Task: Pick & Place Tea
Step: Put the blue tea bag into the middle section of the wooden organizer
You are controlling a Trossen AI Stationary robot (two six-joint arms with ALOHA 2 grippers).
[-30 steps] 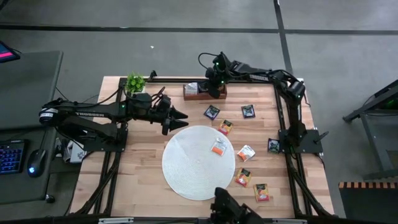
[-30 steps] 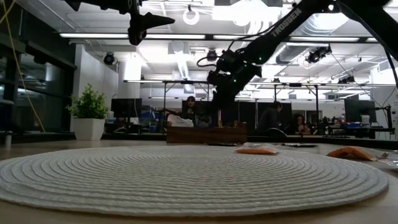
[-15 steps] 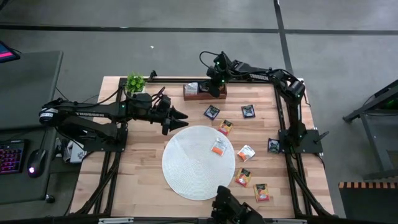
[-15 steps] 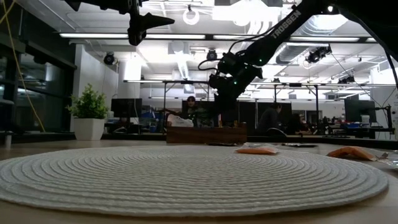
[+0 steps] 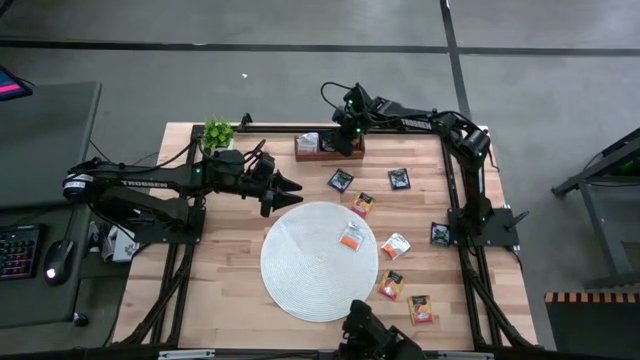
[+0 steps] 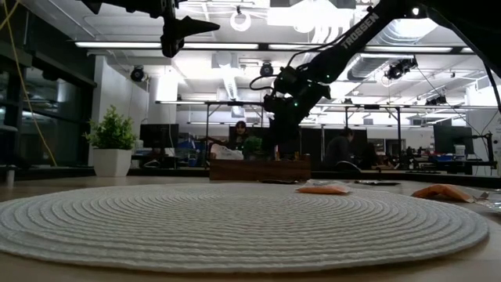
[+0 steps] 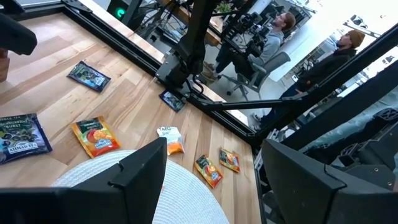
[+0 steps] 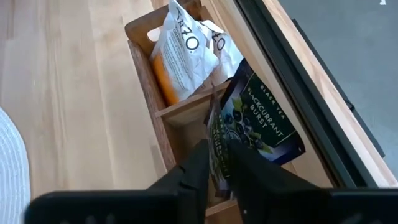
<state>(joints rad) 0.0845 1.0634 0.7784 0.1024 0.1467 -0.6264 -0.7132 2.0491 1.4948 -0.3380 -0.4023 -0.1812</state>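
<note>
A: Tea sachets lie scattered on the surface (image 5: 220, 270): one white-and-orange sachet (image 5: 351, 237) on the round mat (image 5: 318, 260), the others off the mat's rim toward the right arm's side, among them a black one (image 5: 341, 180), another black one (image 5: 399, 179) and an orange one (image 5: 362, 204).

B: And the tray?

A: The wooden tray (image 5: 328, 146) sits at the far edge. In the right wrist view, white sachets (image 8: 183, 46) fill one compartment, and a black sachet (image 8: 261, 124) labelled as blackcurrant stands tilted in the next one, against the divider.

B: Where is the right pincer?

A: The right pincer (image 8: 216, 163) is directly over the tray, its fingers on either side of that black sachet's edge, a narrow gap between them. Whether they are pinching it or have let go I cannot tell.

B: The left one?

A: The left pincer (image 5: 283, 186) hovers near the mat's far left rim, jaws wide apart, holding nothing. In its wrist view its fingers (image 7: 142, 171) frame the mat and several sachets beyond.

B: Anything else?

A: A small potted plant (image 5: 217, 132) stands at the far left corner.
</note>
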